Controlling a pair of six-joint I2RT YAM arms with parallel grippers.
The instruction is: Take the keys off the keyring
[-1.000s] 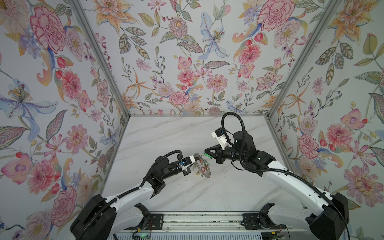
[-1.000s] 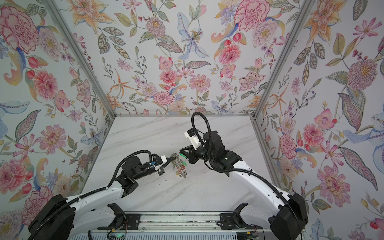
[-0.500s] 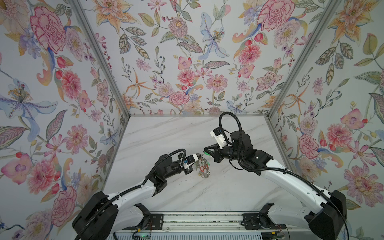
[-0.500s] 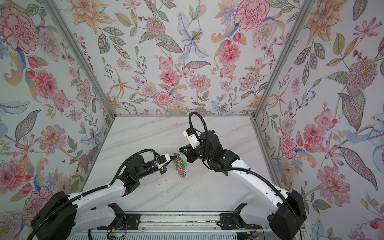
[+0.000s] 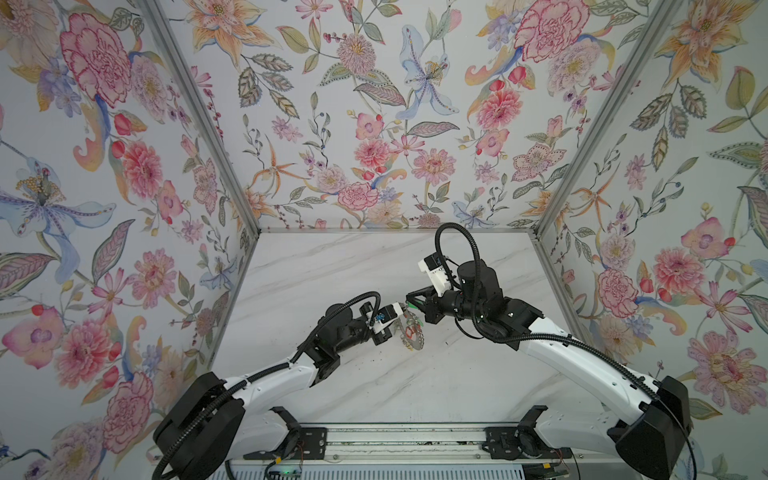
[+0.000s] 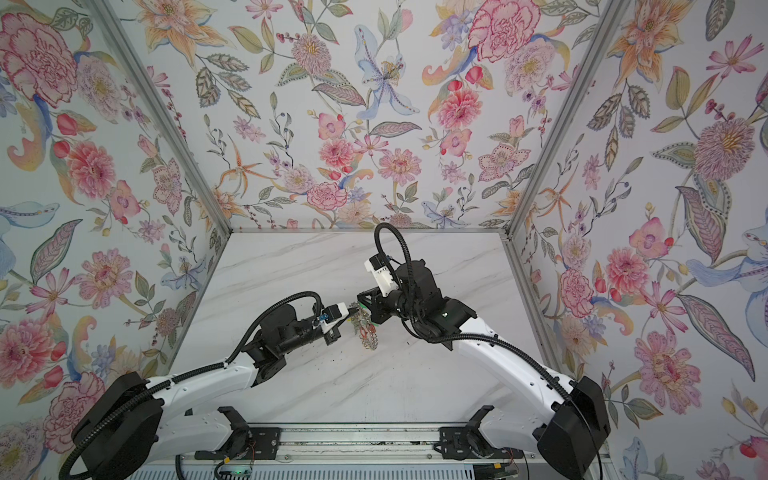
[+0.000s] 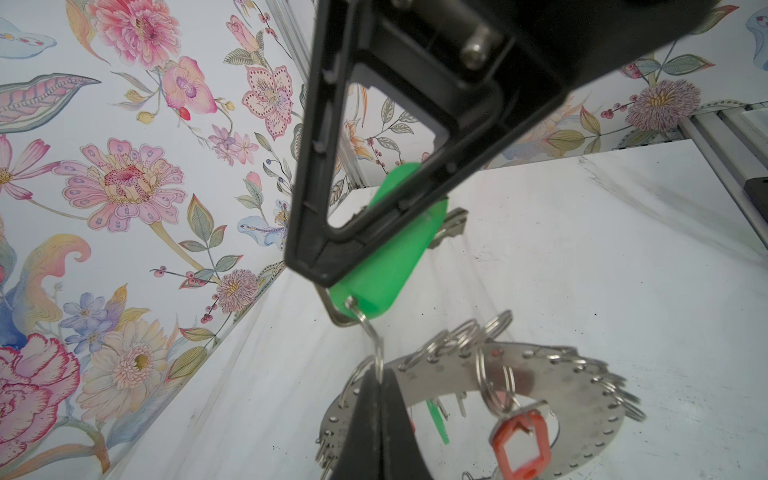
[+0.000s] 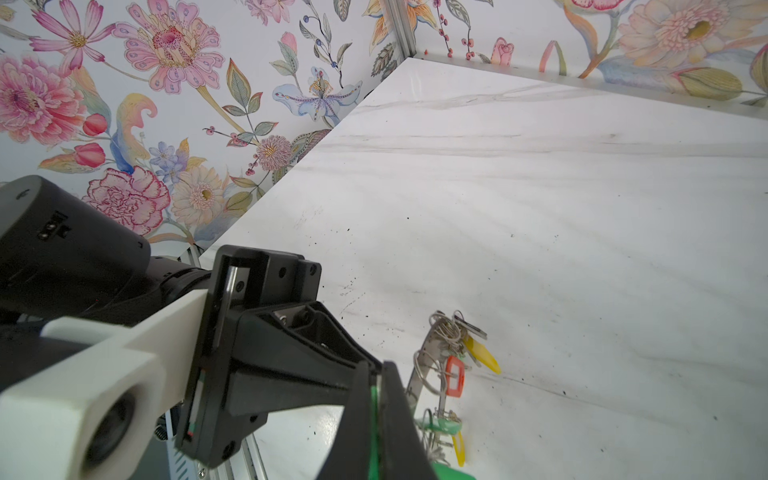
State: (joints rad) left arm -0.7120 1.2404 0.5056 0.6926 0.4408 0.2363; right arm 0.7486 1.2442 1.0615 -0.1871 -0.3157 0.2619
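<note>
Two grippers meet above the middle of the marble table [image 5: 332, 266], tips almost touching.

Left gripper [image 7: 379, 376]: jaws pressed together. A small split ring [image 7: 376, 340] runs edge-on straight into the seam between the pads and is pinched there. The same ring passes through the eye of a green tag [image 7: 382, 270].

Right gripper [image 8: 377, 370]: jaws closed flat on that green tag, with green showing in the narrow slit between the fingers. A silver key [image 7: 451, 226] pokes out from behind the tag on the far side of the gripper.

Keyring [image 5: 411, 334]: sits just below and between the two tips in both top views, tilted steeply. From the right wrist it appears nearly edge-on [image 8: 417, 374]. Its lower edge hangs clear of the table. Its flat grey face [image 7: 552, 382] has a row of small holes along the rim, and many wire rings are threaded through them.

Remaining keys hang from the disc. A red tag [image 7: 519, 442] dangles across the central hole. A yellow tag [image 8: 482, 353] sticks out near the upper edge. Further green and yellow tags cluster at the lower end, partly hidden behind the right fingers.
</note>
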